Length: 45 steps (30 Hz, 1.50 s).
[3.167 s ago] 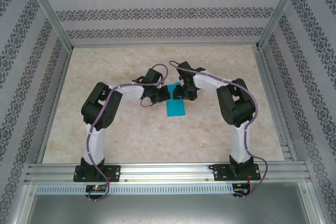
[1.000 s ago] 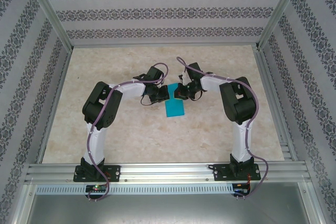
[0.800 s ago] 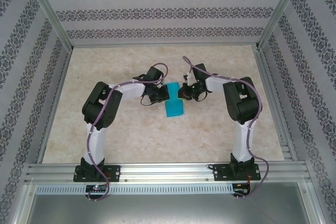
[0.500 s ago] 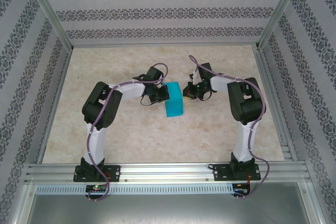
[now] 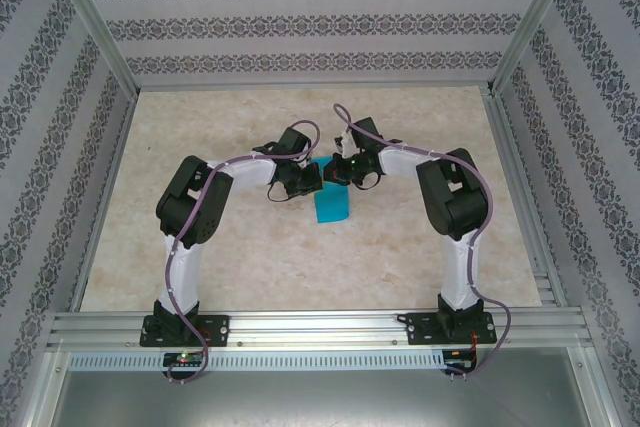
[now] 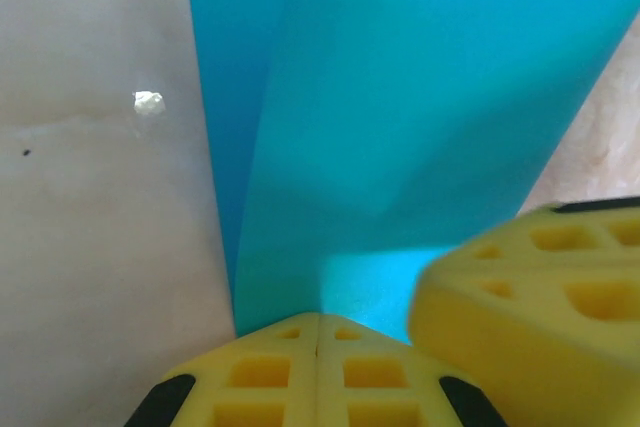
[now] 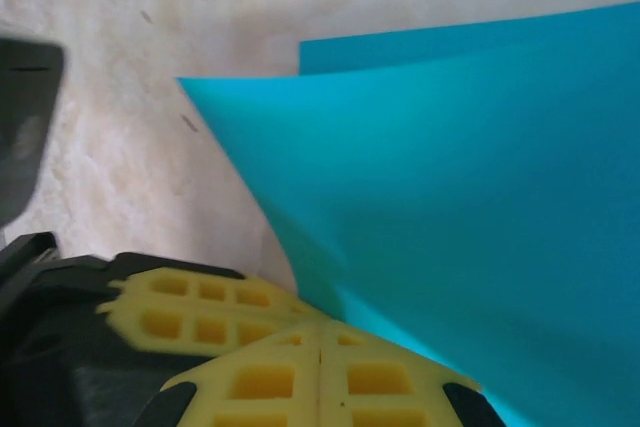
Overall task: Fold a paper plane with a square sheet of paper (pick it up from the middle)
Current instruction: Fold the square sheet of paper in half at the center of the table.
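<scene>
The desk point(image 5: 250, 267) carries the blue sheet of paper point(image 5: 332, 207) at its middle. The sheet is folded narrower than a square, and one flap curves up off the layer beneath. The left arm point(image 5: 190, 207) and right arm point(image 5: 450, 197) bend inward so their tips meet over its left side. The left jaws and right jaws are both closed pad to pad at the paper's edge. They are likely pressing a crease, though I cannot tell whether either pinches the paper.

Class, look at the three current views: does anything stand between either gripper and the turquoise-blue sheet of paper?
Nothing visible does. The thin turquoise-blue paper sheet runs right up to the shut yellow tips of the left gripper and right gripper, which sit side by side at its left edge.
</scene>
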Each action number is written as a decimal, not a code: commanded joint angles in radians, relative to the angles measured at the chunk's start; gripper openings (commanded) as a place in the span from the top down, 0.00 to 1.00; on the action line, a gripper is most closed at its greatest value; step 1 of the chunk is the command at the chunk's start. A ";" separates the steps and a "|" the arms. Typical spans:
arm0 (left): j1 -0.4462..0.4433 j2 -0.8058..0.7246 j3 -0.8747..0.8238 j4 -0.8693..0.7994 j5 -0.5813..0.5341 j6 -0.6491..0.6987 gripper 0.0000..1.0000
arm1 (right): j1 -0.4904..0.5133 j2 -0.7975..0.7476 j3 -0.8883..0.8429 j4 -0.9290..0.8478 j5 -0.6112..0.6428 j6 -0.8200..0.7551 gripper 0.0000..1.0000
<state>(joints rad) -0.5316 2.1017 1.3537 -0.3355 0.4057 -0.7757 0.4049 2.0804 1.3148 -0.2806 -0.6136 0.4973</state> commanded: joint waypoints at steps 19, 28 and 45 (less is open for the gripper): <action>-0.005 0.110 -0.099 -0.219 -0.089 0.003 1.00 | -0.156 -0.003 -0.013 0.036 0.133 0.034 1.00; -0.007 0.111 -0.100 -0.213 -0.087 0.003 1.00 | -0.080 -0.068 -0.014 0.104 0.038 0.068 1.00; -0.008 0.111 -0.112 -0.211 -0.083 0.004 1.00 | -0.094 0.135 0.118 0.036 0.097 0.060 1.00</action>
<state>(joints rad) -0.5316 2.0991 1.3384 -0.3218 0.4072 -0.7757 0.3550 2.1838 1.4097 -0.2325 -0.5770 0.5716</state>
